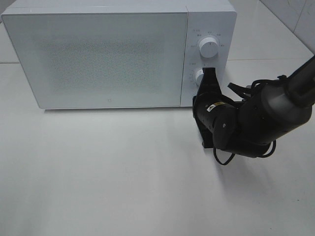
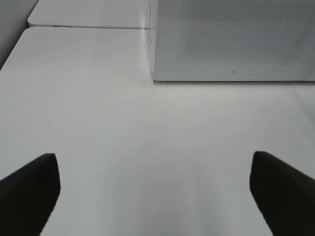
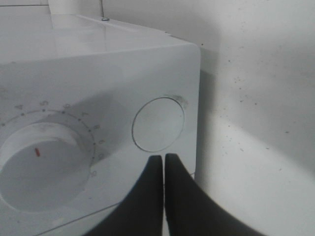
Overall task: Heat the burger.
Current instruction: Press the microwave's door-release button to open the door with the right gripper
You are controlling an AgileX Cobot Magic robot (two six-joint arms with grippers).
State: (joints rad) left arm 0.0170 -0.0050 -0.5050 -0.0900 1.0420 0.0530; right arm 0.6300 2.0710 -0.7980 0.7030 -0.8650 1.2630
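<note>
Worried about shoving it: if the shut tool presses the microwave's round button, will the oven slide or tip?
Tipping seems unlikely: the microwave is wide, low and flat on the table. It might slide slightly; the table looks smooth. The round button sits flush, so the shut right tool probably needs only a short press.

High camera looks down; both wrist cameras face microwave point(image 1: 98, 54), right close.

A white microwave point(image 1: 98, 54) stands directly on the plain white worktop point(image 1: 123, 187), toward its far edge, door shut, its control panel with two round dials at the right.
</note>
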